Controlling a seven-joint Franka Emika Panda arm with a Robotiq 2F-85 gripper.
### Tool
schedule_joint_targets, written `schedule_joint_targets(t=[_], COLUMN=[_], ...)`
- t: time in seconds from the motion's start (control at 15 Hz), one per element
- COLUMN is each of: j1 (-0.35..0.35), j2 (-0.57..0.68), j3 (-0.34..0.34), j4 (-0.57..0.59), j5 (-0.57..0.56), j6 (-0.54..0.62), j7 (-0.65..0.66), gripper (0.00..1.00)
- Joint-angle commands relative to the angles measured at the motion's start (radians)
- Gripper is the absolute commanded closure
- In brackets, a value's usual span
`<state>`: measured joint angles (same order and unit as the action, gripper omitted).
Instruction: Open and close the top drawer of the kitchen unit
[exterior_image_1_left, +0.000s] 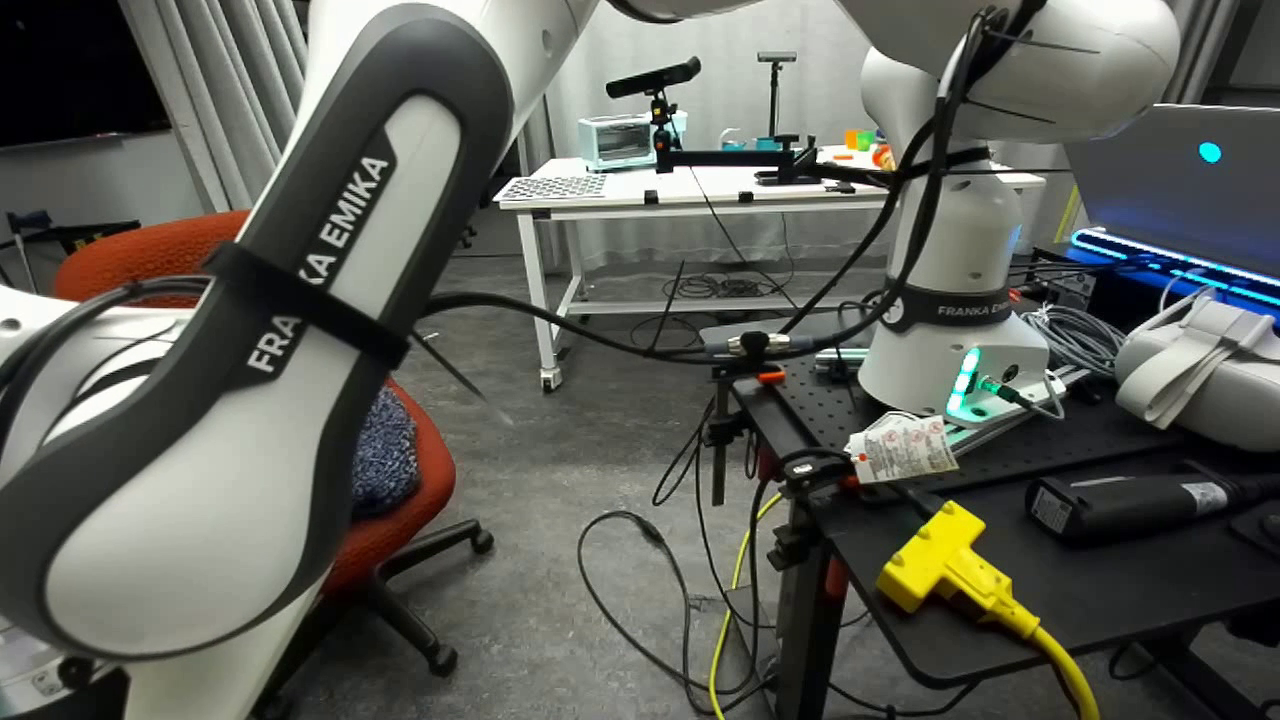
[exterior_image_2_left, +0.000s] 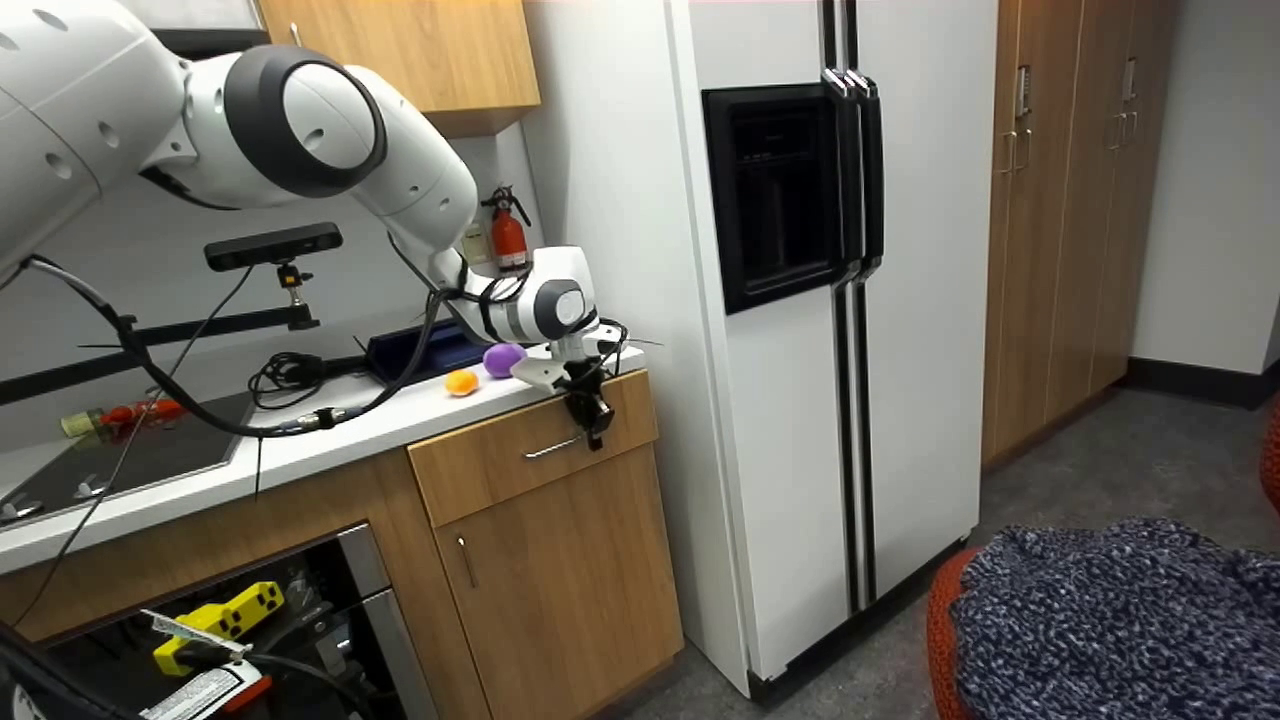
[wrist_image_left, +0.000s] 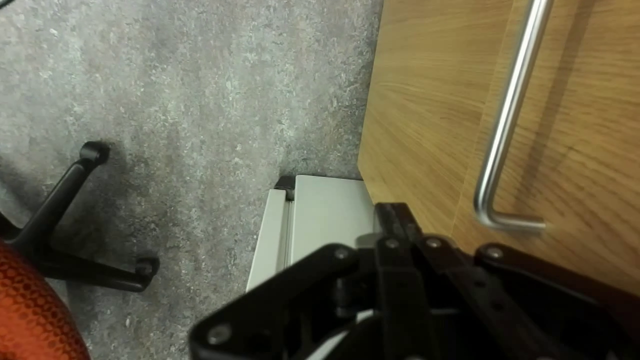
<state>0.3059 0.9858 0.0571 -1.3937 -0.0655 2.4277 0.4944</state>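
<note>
Closest to our wrist camera, we see the claw (wrist_image_left: 398, 218), clenched tight with its two tips together. In an exterior view we find the top drawer (exterior_image_2_left: 480, 472) right behind the claw; it looks shut, its wooden front roughly in line with the cupboard door (exterior_image_2_left: 565, 575), which lies below the claw. We make out the drawer's metal handle (wrist_image_left: 509, 107) just beside the claw, apart from it in our wrist view. Higher than the claw's tips runs the white counter (exterior_image_2_left: 425, 408), where an orange round item (exterior_image_2_left: 461, 382) sits near a purple item (exterior_image_2_left: 503, 360), the purple closer to the claw. Past the claw, on the side away from the handle, stands the white fridge (exterior_image_2_left: 765, 430). Above and behind the claw we see a red fire extinguisher (exterior_image_2_left: 509, 240). Well apart from the claw, our wrist view catches an orange chair (wrist_image_left: 32, 315) and grey floor (wrist_image_left: 200, 100).
</note>
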Motion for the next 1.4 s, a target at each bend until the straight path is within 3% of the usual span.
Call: schedule_joint_targets(t=[0.0, 0.33, 0.67, 1.33], j1=[0.001, 0.008, 0.029, 0.058], j2=[0.057, 0.082, 0.069, -0.105], j3=[0.028, 0.023, -0.042, -0.186], j4=[0.100, 0.139, 0.126, -0.091], j5=[0.064, 0.074, 0.030, -0.083], j6=[-0.040, -0.044, -0.042, 0.001], j7=[-0.070, -0.085, -0.063, -0.040], gripper=[1.00, 1.00, 1.00, 1.00])
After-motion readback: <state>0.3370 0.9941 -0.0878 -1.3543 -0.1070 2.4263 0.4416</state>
